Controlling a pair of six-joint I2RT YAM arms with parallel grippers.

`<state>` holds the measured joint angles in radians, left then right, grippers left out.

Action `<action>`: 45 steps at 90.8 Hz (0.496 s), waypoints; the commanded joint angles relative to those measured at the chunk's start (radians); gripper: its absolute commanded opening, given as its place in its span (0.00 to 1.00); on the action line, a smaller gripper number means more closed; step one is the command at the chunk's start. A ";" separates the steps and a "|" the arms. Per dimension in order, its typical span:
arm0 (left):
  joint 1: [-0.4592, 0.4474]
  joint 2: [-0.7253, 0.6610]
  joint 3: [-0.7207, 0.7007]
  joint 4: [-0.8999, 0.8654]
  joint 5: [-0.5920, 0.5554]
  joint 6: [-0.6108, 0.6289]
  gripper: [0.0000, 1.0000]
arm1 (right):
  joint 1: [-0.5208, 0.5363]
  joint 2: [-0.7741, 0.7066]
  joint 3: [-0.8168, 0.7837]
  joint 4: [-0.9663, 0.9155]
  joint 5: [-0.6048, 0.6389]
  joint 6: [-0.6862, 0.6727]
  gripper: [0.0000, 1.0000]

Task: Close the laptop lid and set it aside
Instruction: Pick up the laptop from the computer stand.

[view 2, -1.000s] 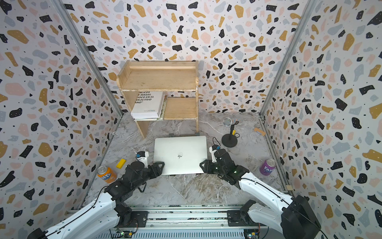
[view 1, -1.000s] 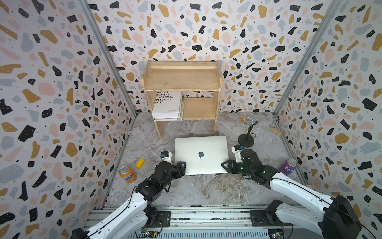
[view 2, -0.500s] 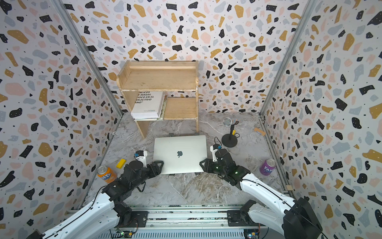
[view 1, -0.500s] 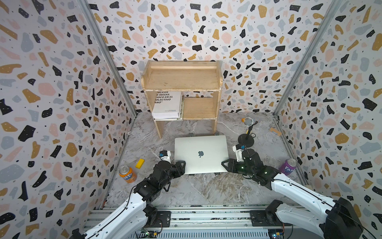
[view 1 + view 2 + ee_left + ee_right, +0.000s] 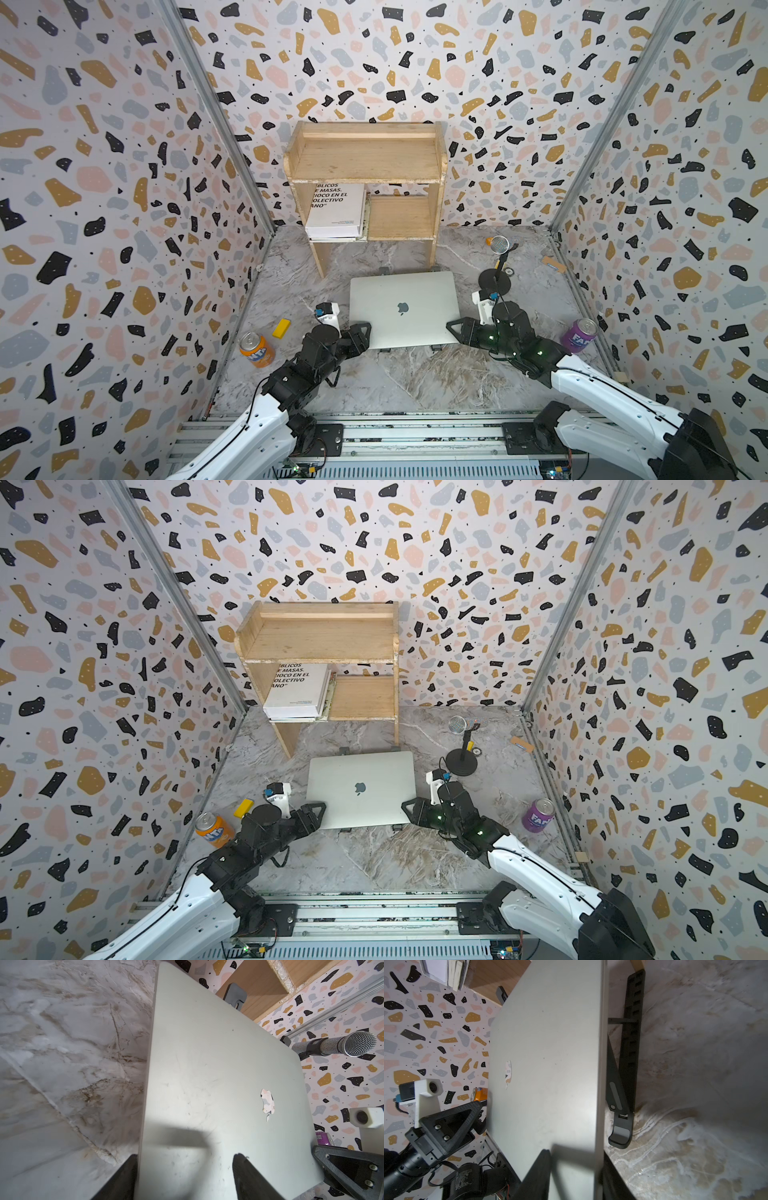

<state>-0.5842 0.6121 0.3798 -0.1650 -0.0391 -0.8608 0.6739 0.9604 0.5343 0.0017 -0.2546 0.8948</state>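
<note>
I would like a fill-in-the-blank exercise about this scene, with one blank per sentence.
The laptop lid is ____, not open.
The orange Fanta can stands on the robot's ____ side.
In the wooden shelf lies a white ____.
The laptop is held above a black folding ____.
Missing: closed; left; book; stand.

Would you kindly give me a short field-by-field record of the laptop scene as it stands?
laptop: silver, held above black stand
laptop lid: shut, logo up
left gripper: holding the left edge near the front corner
right gripper: holding the right edge near the front corner
nearby: orange can at left, purple can at right, microphone beyond right gripper
set aside: not yet
</note>
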 commanded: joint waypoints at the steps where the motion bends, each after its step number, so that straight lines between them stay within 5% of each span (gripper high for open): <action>1: -0.023 -0.027 0.088 0.199 0.140 -0.035 0.69 | 0.040 -0.031 0.003 0.099 -0.118 -0.006 0.36; 45: -0.023 -0.066 0.155 0.175 0.145 -0.063 0.68 | 0.039 -0.066 0.001 0.124 -0.144 0.025 0.27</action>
<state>-0.5842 0.5797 0.4259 -0.2287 -0.0406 -0.9054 0.6739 0.9035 0.5251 0.0429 -0.2619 0.9478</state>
